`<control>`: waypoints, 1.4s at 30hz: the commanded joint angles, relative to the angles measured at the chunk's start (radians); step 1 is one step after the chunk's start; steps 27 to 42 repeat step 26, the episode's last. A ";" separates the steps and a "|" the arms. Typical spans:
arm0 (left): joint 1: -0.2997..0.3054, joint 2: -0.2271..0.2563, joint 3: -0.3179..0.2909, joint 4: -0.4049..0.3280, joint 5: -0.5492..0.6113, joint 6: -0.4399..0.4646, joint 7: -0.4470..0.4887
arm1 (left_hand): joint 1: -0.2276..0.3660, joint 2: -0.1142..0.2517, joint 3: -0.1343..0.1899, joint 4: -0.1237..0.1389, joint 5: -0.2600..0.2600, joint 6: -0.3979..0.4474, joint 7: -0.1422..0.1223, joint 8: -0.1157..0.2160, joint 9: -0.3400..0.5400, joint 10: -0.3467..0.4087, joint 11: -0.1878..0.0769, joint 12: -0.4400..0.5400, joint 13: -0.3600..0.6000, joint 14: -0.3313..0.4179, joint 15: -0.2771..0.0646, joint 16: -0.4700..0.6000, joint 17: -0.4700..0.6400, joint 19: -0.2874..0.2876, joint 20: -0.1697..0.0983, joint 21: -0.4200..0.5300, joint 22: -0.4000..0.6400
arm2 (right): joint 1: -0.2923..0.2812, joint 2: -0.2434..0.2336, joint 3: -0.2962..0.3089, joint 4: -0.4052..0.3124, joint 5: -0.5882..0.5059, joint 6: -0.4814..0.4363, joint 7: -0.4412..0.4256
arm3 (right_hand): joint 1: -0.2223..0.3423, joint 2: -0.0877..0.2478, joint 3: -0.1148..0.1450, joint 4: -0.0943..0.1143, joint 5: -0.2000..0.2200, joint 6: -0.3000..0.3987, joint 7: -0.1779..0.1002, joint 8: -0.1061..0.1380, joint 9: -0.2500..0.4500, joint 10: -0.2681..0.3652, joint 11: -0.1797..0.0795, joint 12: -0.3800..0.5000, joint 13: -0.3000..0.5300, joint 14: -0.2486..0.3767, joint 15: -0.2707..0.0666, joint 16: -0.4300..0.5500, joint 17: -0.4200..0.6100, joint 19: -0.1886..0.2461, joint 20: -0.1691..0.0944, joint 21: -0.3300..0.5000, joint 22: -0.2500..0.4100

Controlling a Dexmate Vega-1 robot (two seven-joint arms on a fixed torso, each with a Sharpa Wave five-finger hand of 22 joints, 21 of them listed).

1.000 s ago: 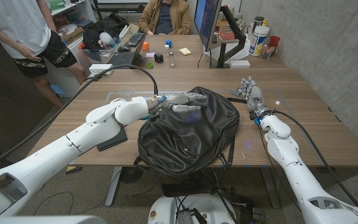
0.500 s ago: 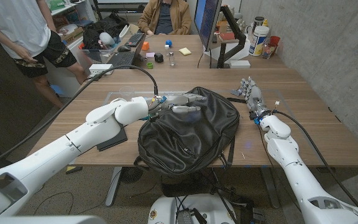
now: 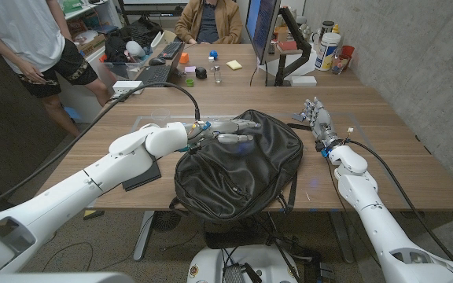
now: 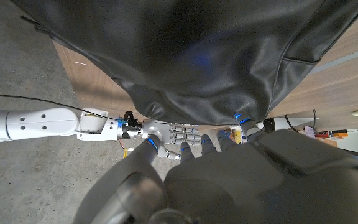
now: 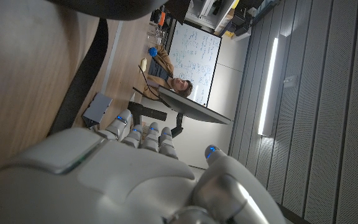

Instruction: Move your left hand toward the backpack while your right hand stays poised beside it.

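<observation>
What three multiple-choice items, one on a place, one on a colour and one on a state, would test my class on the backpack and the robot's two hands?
1. Where is the left hand?
A. over the top part of the black leather backpack
B. beside the dark flat pad
C. at the table's near edge

2. What colour is the backpack?
A. red
B. black
C. white

3. What is the state of the right hand?
A. gripping a backpack strap
B. pressing on the backpack
C. empty, fingers apart, clear of the backpack

Answers:
1 A, the head view shows its fingers on the bag's upper end.
2 B, the glossy dark leather shows in the head and left wrist views.
3 C, it hovers above the wooden table to the bag's right, holding nothing.
</observation>
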 commanded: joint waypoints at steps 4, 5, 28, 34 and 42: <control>-0.014 0.001 0.004 0.025 -0.009 -0.024 -0.002 | 0.015 0.004 -0.002 -0.001 0.006 -0.009 -0.007 0.003 0.004 -0.029 -0.002 0.004 0.004 -0.041 0.005 0.003 0.003 -0.048 0.010 -0.007 0.006 | 0.004 0.007 -0.003 0.007 -0.007 0.001 -0.011 | 0.006 0.102 0.006 -0.002 0.008 -0.003 -0.002 0.005 0.003 -0.004 -0.007 0.007 0.005 -0.006 -0.028 -0.002 0.001 0.003 -0.085 -0.003 0.003; -0.014 0.001 0.004 0.026 -0.009 -0.025 -0.002 | 0.016 0.004 -0.002 -0.001 0.006 -0.009 -0.007 0.003 0.004 -0.029 -0.001 0.004 0.004 -0.041 0.005 0.003 0.003 -0.048 0.010 -0.007 0.006 | 0.004 0.007 -0.003 0.006 -0.007 0.001 -0.011 | 0.006 0.102 0.005 -0.002 0.008 -0.003 -0.002 0.005 0.003 -0.004 -0.007 0.006 0.005 -0.006 -0.027 -0.002 0.001 0.004 -0.085 -0.003 0.003; -0.060 0.006 0.026 0.154 -0.049 -0.202 -0.042 | 0.019 0.004 -0.004 -0.002 0.007 -0.010 -0.007 0.006 0.004 -0.024 -0.001 0.008 0.004 -0.036 0.005 0.006 0.003 -0.044 0.013 -0.007 0.006 | -0.223 0.042 0.021 -0.208 -0.029 0.051 -0.178 | 0.006 0.098 0.004 -0.002 0.007 -0.002 -0.002 0.005 0.003 -0.004 -0.007 0.006 0.005 -0.006 -0.029 -0.002 0.001 0.006 -0.083 -0.008 0.003; -0.060 0.006 0.026 0.154 -0.049 -0.202 -0.042 | 0.019 0.004 -0.004 -0.002 0.007 -0.010 -0.007 0.006 0.004 -0.024 -0.001 0.008 0.004 -0.036 0.005 0.006 0.003 -0.044 0.013 -0.007 0.006 | -0.223 0.042 0.021 -0.208 -0.029 0.051 -0.178 | 0.006 0.098 0.004 -0.002 0.007 -0.002 -0.002 0.005 0.003 -0.004 -0.007 0.006 0.005 -0.006 -0.029 -0.002 0.001 0.006 -0.083 -0.008 0.003; -0.060 0.006 0.026 0.154 -0.049 -0.202 -0.042 | 0.019 0.004 -0.004 -0.002 0.007 -0.010 -0.007 0.006 0.004 -0.024 -0.001 0.008 0.004 -0.036 0.005 0.006 0.003 -0.044 0.013 -0.007 0.006 | -0.223 0.042 0.021 -0.208 -0.029 0.051 -0.178 | 0.006 0.098 0.004 -0.002 0.007 -0.002 -0.002 0.005 0.003 -0.004 -0.007 0.006 0.005 -0.006 -0.029 -0.002 0.001 0.006 -0.083 -0.008 0.003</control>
